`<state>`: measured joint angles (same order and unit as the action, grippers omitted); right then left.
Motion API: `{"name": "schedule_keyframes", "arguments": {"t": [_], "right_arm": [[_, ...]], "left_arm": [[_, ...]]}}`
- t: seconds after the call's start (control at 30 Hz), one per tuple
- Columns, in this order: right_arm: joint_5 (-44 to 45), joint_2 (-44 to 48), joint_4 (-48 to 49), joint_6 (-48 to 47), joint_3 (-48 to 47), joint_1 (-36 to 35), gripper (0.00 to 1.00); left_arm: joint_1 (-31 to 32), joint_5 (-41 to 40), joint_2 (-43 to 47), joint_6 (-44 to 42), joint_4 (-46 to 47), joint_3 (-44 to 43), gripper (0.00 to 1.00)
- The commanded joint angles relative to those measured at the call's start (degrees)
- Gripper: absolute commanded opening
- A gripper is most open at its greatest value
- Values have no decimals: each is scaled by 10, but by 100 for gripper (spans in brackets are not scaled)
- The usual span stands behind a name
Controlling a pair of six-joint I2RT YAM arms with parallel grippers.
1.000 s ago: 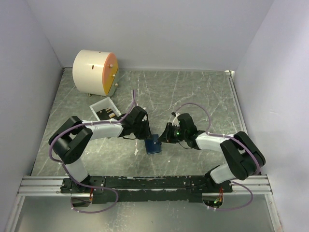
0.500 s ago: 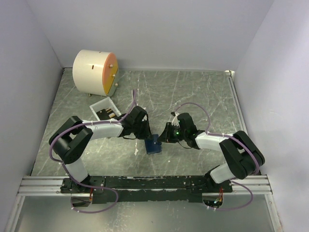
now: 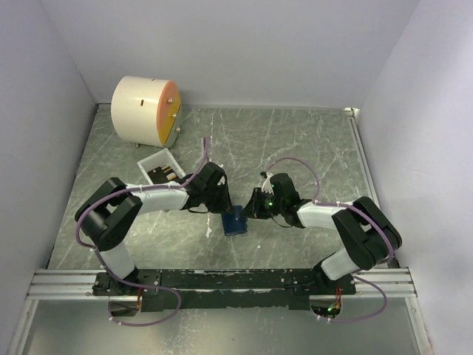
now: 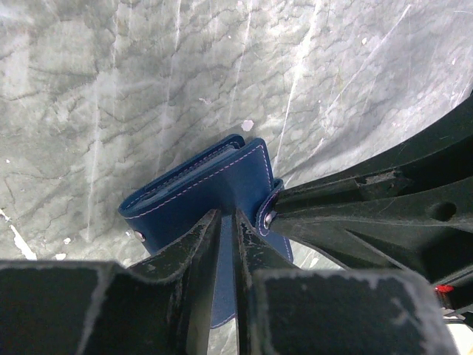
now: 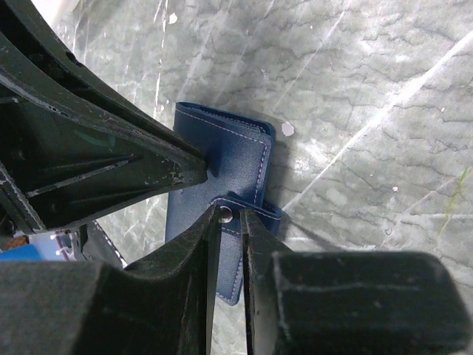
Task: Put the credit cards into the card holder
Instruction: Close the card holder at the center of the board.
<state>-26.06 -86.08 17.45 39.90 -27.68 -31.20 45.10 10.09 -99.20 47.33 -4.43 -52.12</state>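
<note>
The dark navy card holder [image 3: 236, 220] lies on the marbled table between my two grippers. My left gripper [image 3: 226, 211] rests nearly shut on its left cover; in the left wrist view [image 4: 228, 220] the narrow jaws rest on the blue cover [image 4: 196, 191]. My right gripper [image 3: 251, 209] is slightly open at the snap tab; in the right wrist view [image 5: 230, 216] the metal stud sits between the fingertips, on the holder [image 5: 225, 159]. A dark credit card [image 3: 164, 175] lies in the white tray; I cannot make out the orange-yellow card.
The white plastic tray [image 3: 152, 160] stands at the back left of the holder. A big cream cylinder with an orange face [image 3: 144, 109] stands in the far left corner. Grey walls close in the table on three sides.
My right gripper has edged slightly left toward the card holder. The left arm and the holder have hardly moved.
</note>
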Motion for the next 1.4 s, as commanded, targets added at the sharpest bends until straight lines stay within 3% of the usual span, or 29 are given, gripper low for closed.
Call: {"name": "schedule_keyframes", "arguments": {"t": [0.0, 1.07, 1.37], "right_arm": [[1, -17, -3, -1, -6, -13, 17], [-22, -26, -74, -64, -34, -28, 16], [12, 13, -125, -71, -54, -28, 16]], "left_arm": [[0, -30, -28, -13, -18, 5, 26], [0, -19, 1, -14, -18, -5, 28], [1, -16, -4, -18, -15, -1, 22]]}}
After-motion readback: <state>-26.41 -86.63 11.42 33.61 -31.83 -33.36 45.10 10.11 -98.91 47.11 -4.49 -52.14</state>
